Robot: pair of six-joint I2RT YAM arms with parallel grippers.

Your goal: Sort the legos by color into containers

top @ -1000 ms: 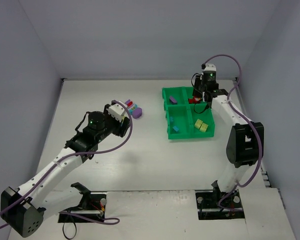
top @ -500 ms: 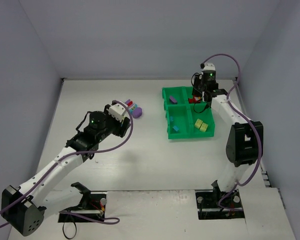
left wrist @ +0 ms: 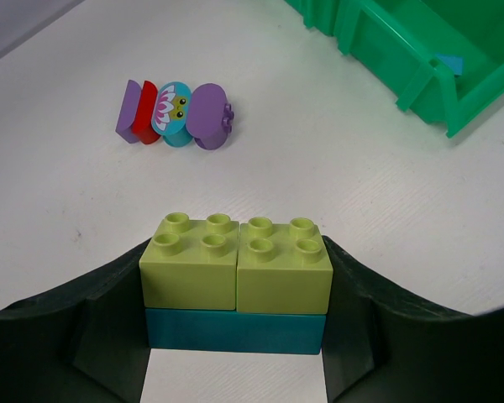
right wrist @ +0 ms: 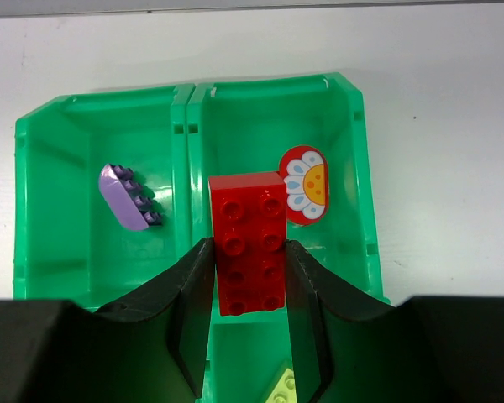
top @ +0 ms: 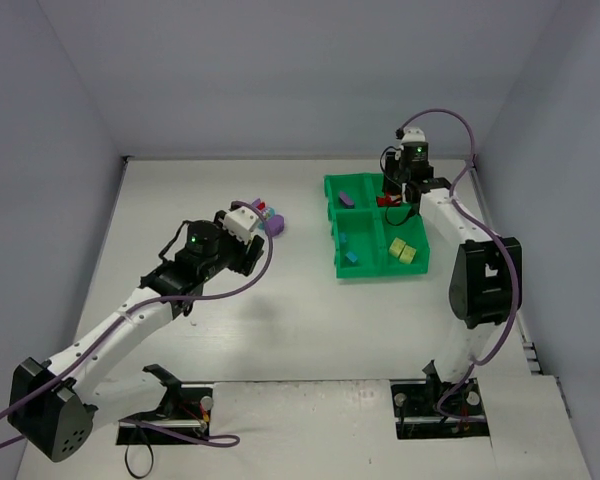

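while over the tray point(right wrist: 59, 218), right gripper point(right wrist: 248, 249) clamps red brick point(right wrist: 247, 206); left gripper point(left wrist: 238, 290) clamps green-teal stack point(left wrist: 235, 260)

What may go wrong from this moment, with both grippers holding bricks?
The left gripper holds two yellow-green bricks stacked on a teal brick; dropped together, one colour would land wrong. The red brick in the right gripper hangs close to the divider wall, so it may bounce toward the purple brick.
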